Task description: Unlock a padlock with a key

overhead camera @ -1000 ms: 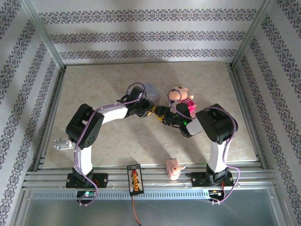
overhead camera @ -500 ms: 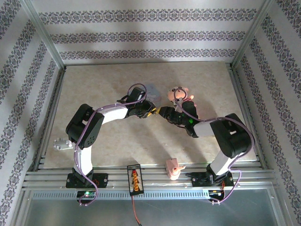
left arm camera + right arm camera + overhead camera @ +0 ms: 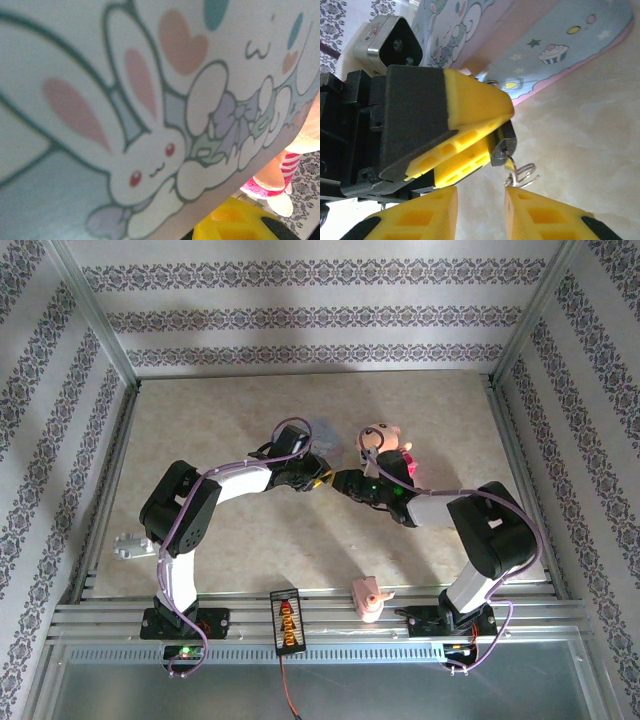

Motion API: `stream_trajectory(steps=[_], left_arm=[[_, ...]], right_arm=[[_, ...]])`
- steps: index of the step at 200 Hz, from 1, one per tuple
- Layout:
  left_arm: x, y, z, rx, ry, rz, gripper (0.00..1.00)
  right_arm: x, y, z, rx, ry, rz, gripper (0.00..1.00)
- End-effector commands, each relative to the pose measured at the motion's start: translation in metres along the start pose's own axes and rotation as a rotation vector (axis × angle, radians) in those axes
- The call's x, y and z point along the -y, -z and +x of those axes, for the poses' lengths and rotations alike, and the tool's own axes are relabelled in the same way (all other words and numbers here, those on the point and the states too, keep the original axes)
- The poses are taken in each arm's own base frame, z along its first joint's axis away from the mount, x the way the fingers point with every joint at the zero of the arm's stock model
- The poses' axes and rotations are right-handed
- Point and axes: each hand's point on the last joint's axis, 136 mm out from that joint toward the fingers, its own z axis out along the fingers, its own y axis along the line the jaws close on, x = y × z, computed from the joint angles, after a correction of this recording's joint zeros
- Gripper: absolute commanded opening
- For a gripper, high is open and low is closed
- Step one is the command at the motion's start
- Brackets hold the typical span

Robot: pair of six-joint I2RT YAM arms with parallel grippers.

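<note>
Where the two arms meet over the middle of the table, items are listed by size.

1. Left arm and right arm: both reach inward from the near rail, wrists almost tip to tip.
2. Pale blue tin: lies just beyond the left wrist. Seen close from the left wrist, its side bears a white rabbit print. From the right wrist its blue and pink parts show stars and a cupcake.
3. Pink doll: sits just right of the tin, beside the right wrist. Its striped clothing appears past the tin's edge.
4. Left gripper: yellow fingers pressed together, clamping the padlock at their tips.
5. Right gripper: yellow fingers parted with a clear gap and nothing between them, just below the padlock.
6. Padlock: small, dark, with a silvery face, pinched between the left fingertips above the table, near the tin's edge.
7. Silvery wire loop: hangs under the padlock, directly over the gap in the right gripper. Whether it is a key cannot be told.
</note>
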Motion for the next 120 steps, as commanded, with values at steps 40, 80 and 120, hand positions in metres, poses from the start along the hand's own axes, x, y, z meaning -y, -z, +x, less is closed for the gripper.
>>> stream_trajectory(steps=[40, 80, 120], left_arm=[[-0.018, 0.0, 0.026, -0.109, 0.035, -0.056, 0.0], [-0.019, 0.0, 0.026, -0.107, 0.037, -0.055, 0.0], [-0.02, -0.001, 0.026, -0.107, 0.038, -0.055, 0.0]], right_arm=[[0.002, -0.008, -0.007, 0.014, 0.014, 0.021, 0.3], [0.009, 0.0, -0.007, 0.042, 0.008, 0.053, 0.3], [0.014, 0.007, -0.007, 0.055, 0.009, 0.089, 0.29]])
